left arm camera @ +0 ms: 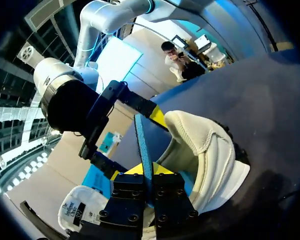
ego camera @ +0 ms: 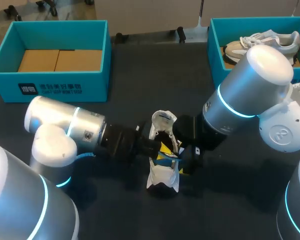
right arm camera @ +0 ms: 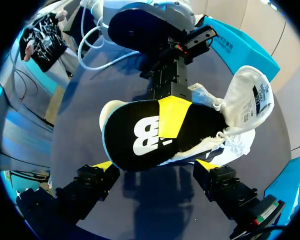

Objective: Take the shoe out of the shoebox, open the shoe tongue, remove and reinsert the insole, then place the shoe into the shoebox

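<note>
**Item 1, white shoe** (ego camera: 162,175): one on the bench (ego camera: 140,65), near its middle, with a stretch of dark surface separating it from both boxes at the rear. My two arms close in on its flanks. It is a pale knit upper with its tongue (ego camera: 163,119) pulled up and back, printed label showing.

**Item 2, insole** (right arm camera: 140,140): one, with a black top face, a white logo and a blue edge. It is raised above the shoe, with one end at the shoe's mouth.

**Item 3, left end effector** (left arm camera: 146,169): clenched on the insole, which stands edge-on between its yellow tips.

**Item 4, right end effector** (right arm camera: 155,167): released, fingers spread wide on the right side of the shoe and touching nothing.

**Item 5, shoeboxes**: two, both teal.
- The left shoebox (ego camera: 50,82) is at the rear left corner, with brown cardboard showing inside.
- The right shoebox (ego camera: 215,45) is at the rear right and holds a second shoe (ego camera: 262,42), partly hidden by my right arm.
</note>
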{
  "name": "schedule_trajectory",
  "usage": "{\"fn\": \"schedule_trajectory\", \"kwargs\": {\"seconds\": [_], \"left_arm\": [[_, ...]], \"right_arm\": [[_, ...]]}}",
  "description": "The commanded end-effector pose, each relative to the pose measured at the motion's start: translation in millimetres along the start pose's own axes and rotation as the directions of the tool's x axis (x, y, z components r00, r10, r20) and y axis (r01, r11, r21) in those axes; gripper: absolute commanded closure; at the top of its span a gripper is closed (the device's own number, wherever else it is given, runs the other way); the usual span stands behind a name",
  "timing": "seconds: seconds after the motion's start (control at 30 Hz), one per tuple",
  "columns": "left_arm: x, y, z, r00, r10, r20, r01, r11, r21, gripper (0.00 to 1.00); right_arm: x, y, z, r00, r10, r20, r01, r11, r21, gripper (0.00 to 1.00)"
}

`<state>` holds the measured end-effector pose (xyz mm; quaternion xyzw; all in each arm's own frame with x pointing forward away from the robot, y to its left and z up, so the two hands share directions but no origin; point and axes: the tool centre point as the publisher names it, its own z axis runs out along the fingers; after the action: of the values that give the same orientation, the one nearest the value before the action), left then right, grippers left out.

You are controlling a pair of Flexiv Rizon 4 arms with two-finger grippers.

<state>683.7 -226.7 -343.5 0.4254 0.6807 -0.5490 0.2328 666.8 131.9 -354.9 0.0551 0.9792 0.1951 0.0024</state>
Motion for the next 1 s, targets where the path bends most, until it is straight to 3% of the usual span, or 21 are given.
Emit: {"fn": "schedule_trajectory", "kwargs": {"seconds": [0.03, 0.33, 0.53, 0.57, 1.0], "left_arm": [[2.2, -3.9, 7.0, 0.998, 0.041, 0.047, -0.039, 0.998, -0.058, 1.00], [1.9, -20.6, -1.2, 0.993, -0.097, 0.062, 0.093, 0.993, 0.072, 1.00], [-2.5, -30.0, -6.7, 0.989, -0.131, 0.066, 0.123, 0.986, 0.112, 0.64], [-3.6, -31.7, -7.0, 0.989, -0.131, 0.065, 0.123, 0.986, 0.114, 0.62], [-11.3, -46.1, -7.9, 0.983, -0.185, 0.019, 0.178, 0.967, 0.181, 0.64]], "right_arm": [[1.2, 0.9, 1.4, 1.000, 0.001, 0.004, -0.001, 1.000, 0.003, 0.00], [1.2, 0.9, 1.4, 1.000, 0.001, 0.004, -0.001, 1.000, 0.003, 0.00], [1.2, 0.9, 1.4, 1.000, 0.001, 0.004, -0.001, 1.000, 0.003, 0.00], [1.2, 0.9, 1.4, 1.000, 0.001, 0.004, -0.001, 1.000, 0.003, 0.00], [1.2, 0.9, 1.4, 1.000, 0.001, 0.004, -0.001, 1.000, 0.003, 0.00]]}}
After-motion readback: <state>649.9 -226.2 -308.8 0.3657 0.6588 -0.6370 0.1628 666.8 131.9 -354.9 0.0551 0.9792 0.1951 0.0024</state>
